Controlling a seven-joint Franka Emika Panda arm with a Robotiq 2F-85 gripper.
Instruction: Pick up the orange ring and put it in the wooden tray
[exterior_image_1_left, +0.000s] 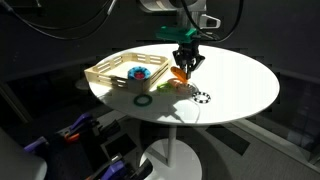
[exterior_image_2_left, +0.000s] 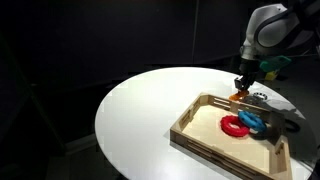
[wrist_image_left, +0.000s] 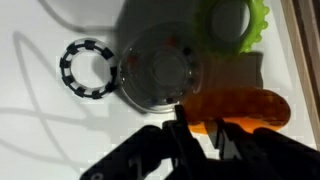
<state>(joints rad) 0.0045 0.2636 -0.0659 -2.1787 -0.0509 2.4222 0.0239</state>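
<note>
The orange ring (wrist_image_left: 240, 104) is held between the fingers of my gripper (wrist_image_left: 200, 128), which is shut on it. In both exterior views the gripper (exterior_image_1_left: 186, 62) (exterior_image_2_left: 242, 86) hangs just above the white table with the ring (exterior_image_1_left: 178, 73) (exterior_image_2_left: 238, 97) in it, beside the tray. The wooden tray (exterior_image_1_left: 108, 68) (exterior_image_2_left: 195, 127) is a shallow light-wood rectangle with slatted sides. It is mostly out of the wrist view.
A black-and-white ring (wrist_image_left: 88, 68) (exterior_image_1_left: 201, 97), a lime green ring (wrist_image_left: 236, 22) and a clear round disc (wrist_image_left: 160, 68) lie under the gripper. A dark green ring (exterior_image_1_left: 143, 99) lies near the table's edge. The tray holds a red ring (exterior_image_2_left: 233, 124) and a blue ring (exterior_image_1_left: 138, 72).
</note>
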